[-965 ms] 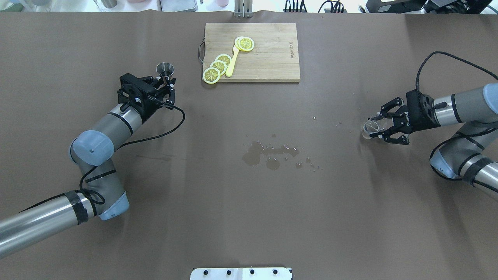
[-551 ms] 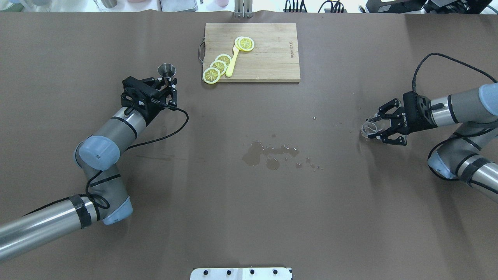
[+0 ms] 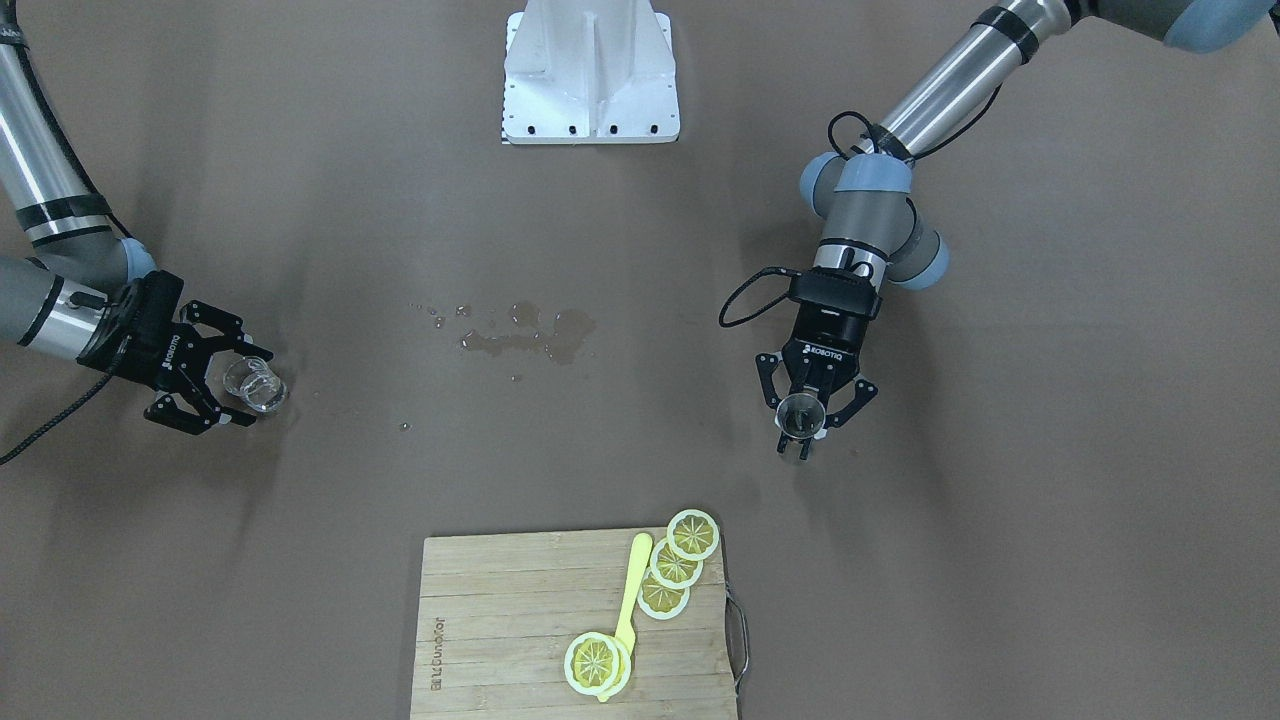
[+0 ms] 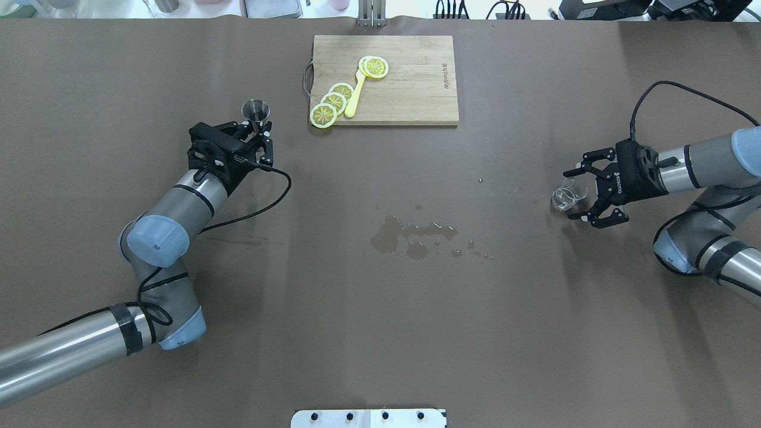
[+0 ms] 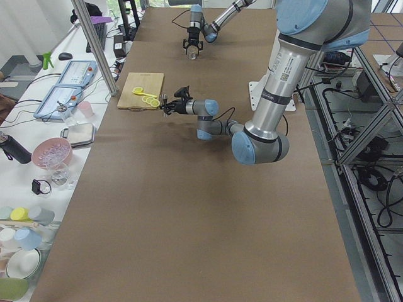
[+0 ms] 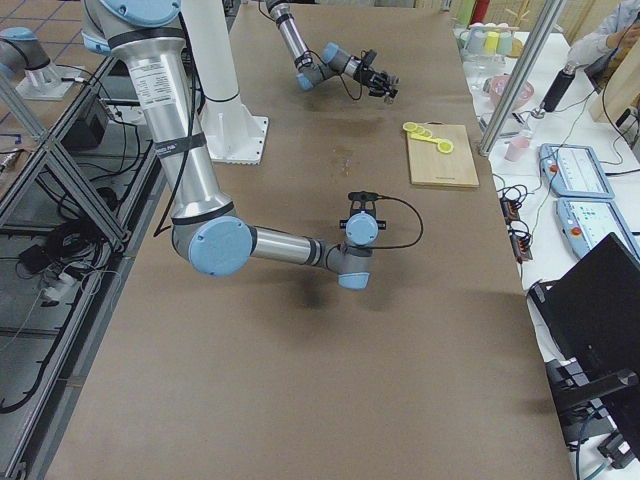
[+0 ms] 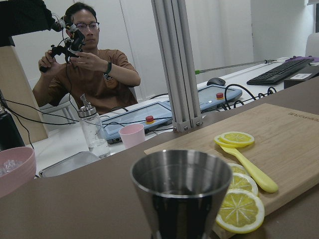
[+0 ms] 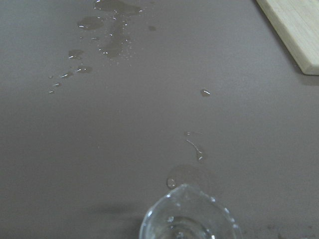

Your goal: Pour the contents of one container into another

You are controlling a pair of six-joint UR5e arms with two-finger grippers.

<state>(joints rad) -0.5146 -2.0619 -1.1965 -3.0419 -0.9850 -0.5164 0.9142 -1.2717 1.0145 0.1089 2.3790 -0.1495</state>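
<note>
On table [image 4: 357, 309], glass cup [image 4: 569, 196] sits btwn spread R fingers [image 4: 601, 219].

The jigger [image 7: 182, 199] is polished, mirror-bright metal; the cup [image 8: 187, 221] smooth clear glass; the board [image 4: 410, 89] matt wood; the table cover [image 4: 357, 327] matt, perhaps paper.

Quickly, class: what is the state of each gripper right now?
Left gripper: shut on the jigger.
Right gripper: open around the glass cup.
</note>
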